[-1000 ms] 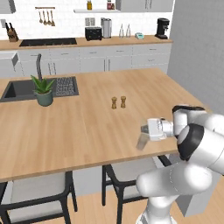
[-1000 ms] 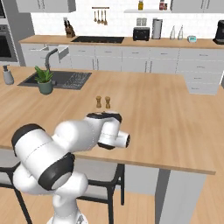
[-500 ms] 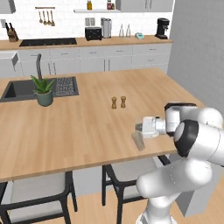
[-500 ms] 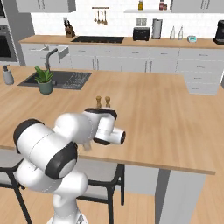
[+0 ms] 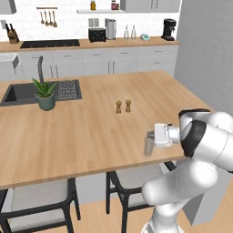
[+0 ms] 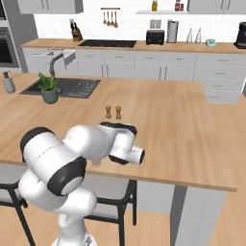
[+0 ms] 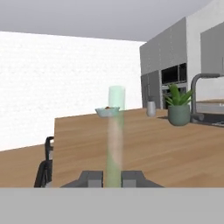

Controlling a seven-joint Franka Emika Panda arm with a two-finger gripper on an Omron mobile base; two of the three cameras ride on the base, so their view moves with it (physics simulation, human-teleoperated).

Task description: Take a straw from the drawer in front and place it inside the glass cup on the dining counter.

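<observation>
The dining counter (image 5: 91, 136) is a wide light-wood top. The glass cup (image 5: 149, 145), small and greyish, stands near its front edge. My gripper (image 5: 151, 135) points sideways just above and beside the cup's rim. In the hand view the gripper (image 7: 111, 179) is shut on the straw (image 7: 114, 140), a pale translucent stick rising upright from between the fingertips. Whether the straw's lower end is inside the cup I cannot tell. In the right base view my own arm covers the gripper. The drawer is open under the back counter, at the left.
Two brown shakers (image 5: 123, 106) stand mid-counter, well behind the cup. A potted plant (image 5: 46, 95) and the dark sink (image 5: 22, 92) lie far left. Black chairs (image 5: 132, 182) sit under the counter's front edge. A grey wall (image 5: 205, 54) rises on the right.
The arm's elbow and forearm have moved only slightly. The gripper has stayed shut by the cup at the counter's front edge, shifting only slightly.
</observation>
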